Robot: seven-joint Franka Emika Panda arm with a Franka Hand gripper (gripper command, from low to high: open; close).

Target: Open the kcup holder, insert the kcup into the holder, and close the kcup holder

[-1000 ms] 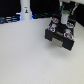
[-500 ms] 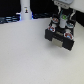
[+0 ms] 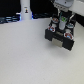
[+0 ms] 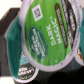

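Observation:
The kcup holder (image 3: 61, 37) is a black boxy unit at the exterior view's right, with its tray slid out toward the front. My gripper (image 3: 63, 21) hangs just above the tray's pod slots. It is shut on the kcup (image 4: 47, 27), whose green lid fills the wrist view; a speck of green (image 3: 63, 22) shows between the fingers in the exterior view. The fingers themselves show at the edges of the wrist view. Light-lidded pods (image 3: 53, 21) sit in the holder beside the gripper.
A tall white bottle-shaped object (image 3: 25, 10) stands at the back on the exterior view's left. Two other pods (image 4: 29, 71) lie below the held one in the wrist view. The white table (image 3: 25, 55) stretches in front.

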